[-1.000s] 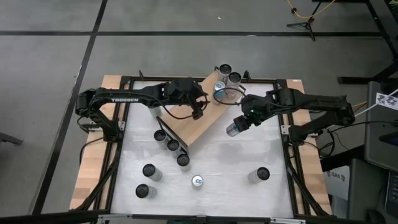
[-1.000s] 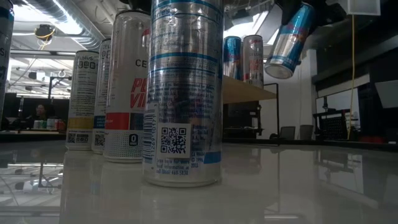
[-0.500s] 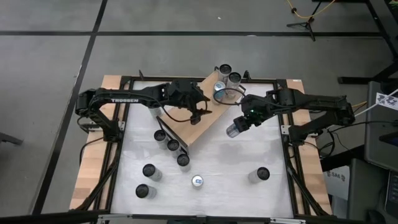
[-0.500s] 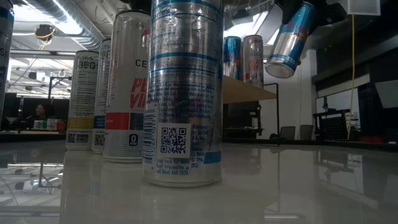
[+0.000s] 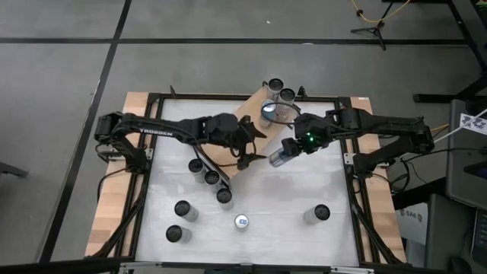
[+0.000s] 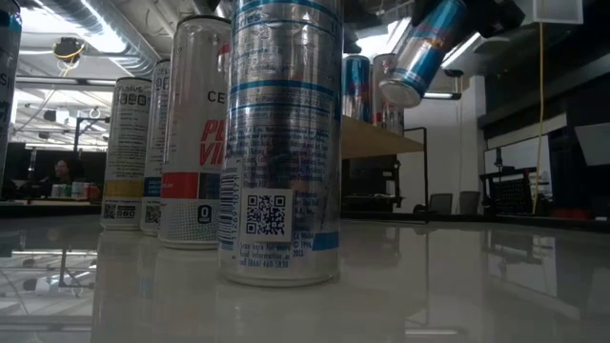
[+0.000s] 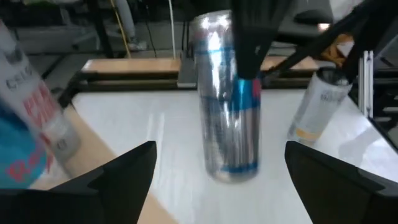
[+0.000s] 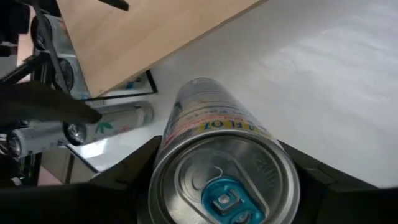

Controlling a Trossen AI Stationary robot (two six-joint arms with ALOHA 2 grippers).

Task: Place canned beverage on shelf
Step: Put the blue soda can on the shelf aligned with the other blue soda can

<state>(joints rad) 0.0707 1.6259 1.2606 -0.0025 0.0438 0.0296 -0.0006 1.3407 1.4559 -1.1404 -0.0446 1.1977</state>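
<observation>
The shelf point(image 5: 242, 135), a light-brown wooden board, lies slanted across the table's far middle, with three cans point(image 5: 277, 97) standing at its far end. My right gripper point(image 5: 294, 148) is shut on a silver-and-blue can point(image 5: 279, 158) held in the air just right of the shelf; the can also shows in the low view point(image 6: 419, 50). My left gripper point(image 5: 256, 149) is open at the shelf's right edge, its fingers point(image 7: 127, 171) facing that can point(image 7: 229, 118) without touching it. My right gripper pinches the can between its two fingers point(image 8: 134, 163) on opposite sides of its wall near the tab end point(image 8: 186, 134). The fingers slant down from the table's right side. The can is lifted clear and tilted, its bottom end point(image 6: 398, 91) pointing down toward the table's left.
Several more cans stand on the white tabletop point(image 5: 289, 190): three in a row point(image 5: 211, 177) along the shelf's near left edge, two at the near left point(image 5: 183, 208), one near the front middle point(image 5: 242, 221) and one at the near right point(image 5: 321, 213).
My left gripper has reached across the shelf toward the table's front and the held can. My right gripper has carried the can a little toward the table's left, and the can has tipped further over, still clear of the table.
</observation>
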